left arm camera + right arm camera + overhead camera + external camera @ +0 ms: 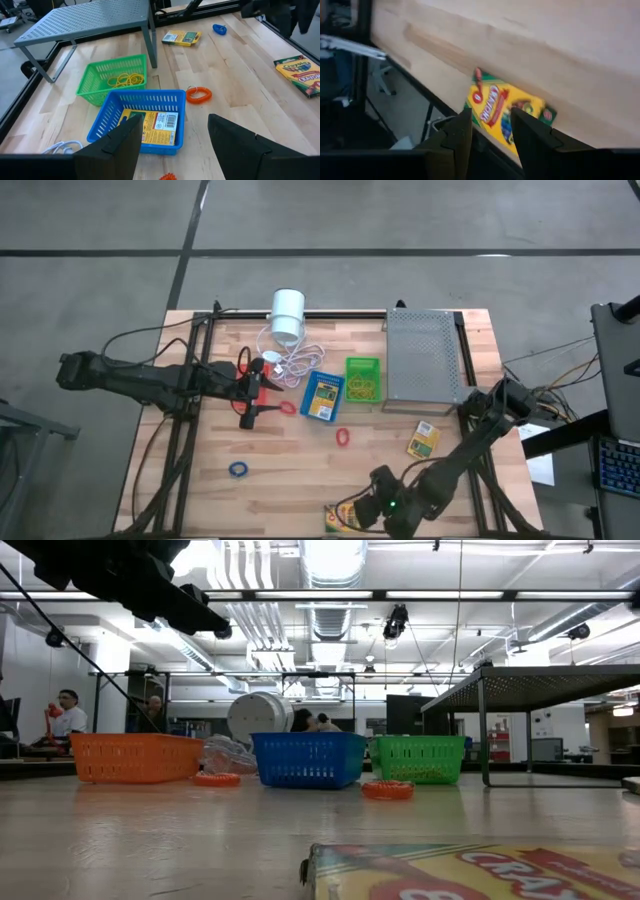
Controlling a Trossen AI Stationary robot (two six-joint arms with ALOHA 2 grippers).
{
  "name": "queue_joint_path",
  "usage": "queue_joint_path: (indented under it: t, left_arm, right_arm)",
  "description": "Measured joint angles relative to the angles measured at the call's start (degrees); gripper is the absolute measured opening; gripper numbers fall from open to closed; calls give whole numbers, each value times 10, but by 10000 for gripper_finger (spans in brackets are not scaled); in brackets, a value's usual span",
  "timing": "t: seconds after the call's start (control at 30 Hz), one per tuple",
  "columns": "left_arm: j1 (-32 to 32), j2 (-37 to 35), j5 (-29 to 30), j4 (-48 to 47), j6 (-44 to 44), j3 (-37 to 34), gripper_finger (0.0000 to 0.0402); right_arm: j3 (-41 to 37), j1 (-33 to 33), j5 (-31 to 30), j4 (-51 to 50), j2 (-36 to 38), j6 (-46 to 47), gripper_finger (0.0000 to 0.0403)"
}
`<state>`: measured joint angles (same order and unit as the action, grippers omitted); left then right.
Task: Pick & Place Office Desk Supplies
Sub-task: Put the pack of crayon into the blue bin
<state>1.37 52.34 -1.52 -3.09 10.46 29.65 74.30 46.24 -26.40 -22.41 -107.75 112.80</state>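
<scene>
A yellow-green crayon box (pixel 342 518) lies flat at the table's near edge, also seen close up in the low view (pixel 470 875). My right gripper (pixel 490 135) hovers open just above it (pixel 505 115), at the near edge (pixel 368 506), touching nothing. My left gripper (pixel 172 145) waits open at the table's left, over the orange basket (pixel 262 380). The blue basket (pixel 322 395) holds another crayon box (pixel 150 125). Yellow rubber bands lie in the green basket (pixel 363 378). A third crayon box (pixel 424 440) lies on the right.
A grey perforated tray (pixel 425 360) stands on legs at the far right. A white cylinder (pixel 288 315) with coiled cord lies at the far edge. Red bands (pixel 343 437) (pixel 288 408) and a blue band (pixel 238 470) lie loose on the wood.
</scene>
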Motion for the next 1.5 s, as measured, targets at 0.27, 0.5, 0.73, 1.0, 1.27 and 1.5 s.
queue_joint_path:
  t: [0.27,0.5,0.73,1.0,1.27,1.5]
  left_arm:
    - [0,0,0,-2,0,0,230]
    - [0,0,0,-3,0,0,230]
    - [0,0,0,-8,0,0,230]
    - [0,0,0,-11,0,0,230]
    - [0,0,0,-11,0,0,230]
    - [0,0,0,-11,0,0,230]
  right_arm:
    - [45,3,62,-57,-45,138,130]
    - [78,12,92,-69,-86,203,132]
    - [92,19,86,-120,-102,217,124]
    - [91,20,84,-114,-122,218,118]
    - [91,19,82,-111,-122,218,113]
    - [89,15,67,-105,-129,216,115]
